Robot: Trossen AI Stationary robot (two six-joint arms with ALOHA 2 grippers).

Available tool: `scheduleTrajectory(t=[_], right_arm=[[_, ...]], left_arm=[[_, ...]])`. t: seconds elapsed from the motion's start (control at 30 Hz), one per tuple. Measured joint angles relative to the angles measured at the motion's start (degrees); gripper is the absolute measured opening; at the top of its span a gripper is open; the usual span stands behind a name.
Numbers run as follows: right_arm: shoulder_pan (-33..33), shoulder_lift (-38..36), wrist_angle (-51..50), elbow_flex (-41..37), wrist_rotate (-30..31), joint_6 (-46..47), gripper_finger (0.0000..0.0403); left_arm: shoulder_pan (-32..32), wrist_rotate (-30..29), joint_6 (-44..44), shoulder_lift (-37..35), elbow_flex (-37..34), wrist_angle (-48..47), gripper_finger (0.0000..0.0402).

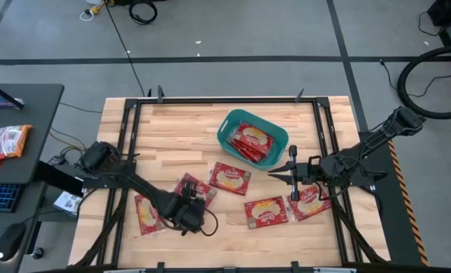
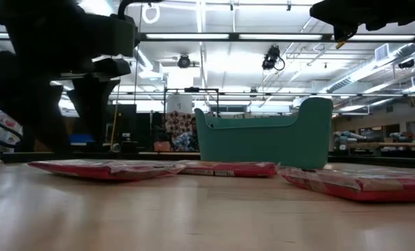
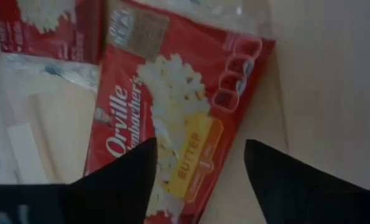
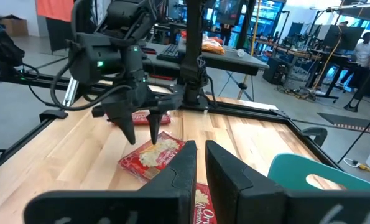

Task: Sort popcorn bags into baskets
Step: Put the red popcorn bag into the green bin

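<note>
While my left gripper (image 1: 197, 199) hangs low over the near-left part of the table (image 1: 180, 129), its two dark fingers (image 3: 125, 180) stand well apart and empty — one over the butter-flavour popcorn bag (image 1: 194, 187) lying flat beneath them, the other past its edge. My wrist view shows this bag's lettering and popcorn picture running between the fingers, with the corner of a second packet (image 3: 48, 22) just beyond it. I cannot tell whether the fingertips touch the wrapper.

Left of that bag lies another red packet (image 1: 147, 213), partly under my left arm; toward the table's middle lies a third (image 1: 230, 178).

My right gripper (image 1: 274, 174) hovers above the table between the middle packet and the right-hand ones, its fingers drawn nearly together with only a thin gap and nothing between them. Two more bags lie close by — one (image 1: 267, 211) just near-side of it and one (image 1: 310, 205) partly under my right arm.

Toward the far side stands the teal basket (image 1: 229, 125), angled on the wood, with several red packets (image 1: 249, 142) stacked inside. At table height it rises behind the flat bags in the foreground.
</note>
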Motion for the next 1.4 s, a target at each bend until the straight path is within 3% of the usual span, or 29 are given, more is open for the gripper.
scheduleTrajectory(t=[0.17, 0.4, 0.6, 0.9, 1.17, 1.4], right_arm=[[0.0, 0.0, 0.2, 0.0, -0.2, 0.0, 0.0041], [0.0, 0.0, 0.1, 0.0, -0.3, 0.1, 0.0041], [0.0, 0.0, 0.2, 0.0, -0.3, 0.0, 0.0041], [0.0, 0.0, 0.3, 0.0, -0.3, 0.0, 0.0041], [0.0, 0.0, 0.3, 0.0, -0.3, 0.0, 0.0041], [0.0, 0.0, 0.4, 0.0, -0.3, 0.0, 0.0041]], left_arm=[[-1.0, -1.1, 0.7, 2.5, 0.0, 0.3, 0.0266], [-1.2, -3.3, 2.1, 5.6, 0.3, 0.1, 0.0251], [-1.1, -3.0, 3.1, 5.8, 0.2, 0.1, 0.0187], [-1.0, -2.3, 2.9, 6.0, 0.1, -0.1, 0.0017], [-0.2, -2.1, 4.2, 4.7, 2.0, -1.3, 0.0004], [0.4, -10.2, 10.6, 2.2, 10.4, -2.8, 0.0002]])
